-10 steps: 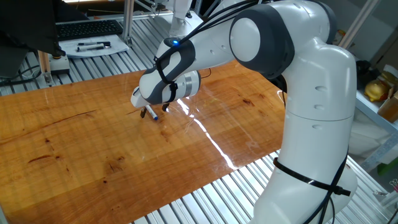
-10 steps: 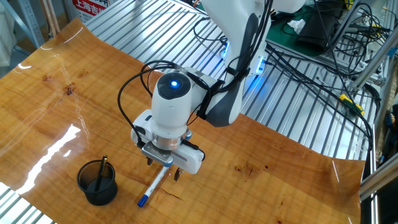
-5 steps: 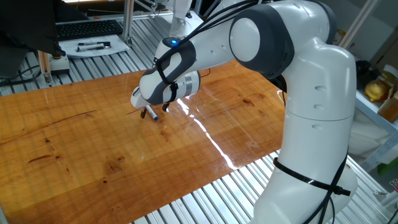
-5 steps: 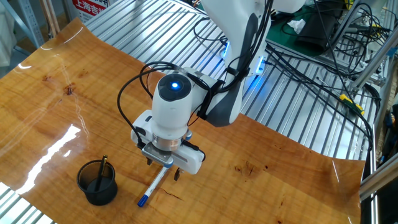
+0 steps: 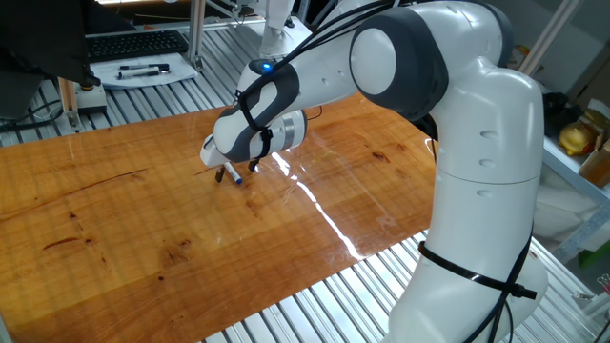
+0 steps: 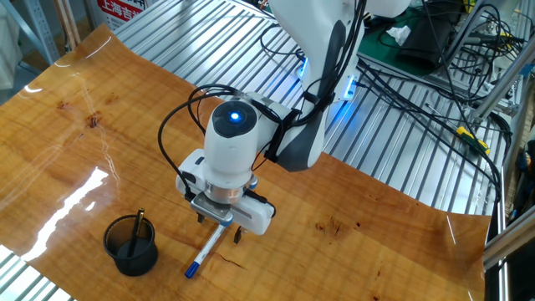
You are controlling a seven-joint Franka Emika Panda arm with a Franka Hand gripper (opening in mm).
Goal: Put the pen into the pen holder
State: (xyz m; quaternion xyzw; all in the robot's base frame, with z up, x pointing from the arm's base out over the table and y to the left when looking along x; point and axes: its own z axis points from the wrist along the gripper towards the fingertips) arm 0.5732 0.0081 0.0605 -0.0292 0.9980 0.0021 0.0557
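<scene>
Claw (image 6: 219,227) straddles pen (image 6: 207,248) — pointing straight down (fingers apart).

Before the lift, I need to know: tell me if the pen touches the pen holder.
Apart. The other fixed view shows bare wood between the pen and the pen holder.

glossy wooden board (image 5: 114,229) over ribbed metal table (image 6: 401,142), strong light glare on varnish. white tray (image 5: 143,71) with black pens beside dark keyboard (image 5: 133,43) at far edge. cable tangle (image 6: 435,75) across metal slats. green mat (image 6: 393,38) behind. red-and-white sign (image 6: 125,8) at top.
</scene>
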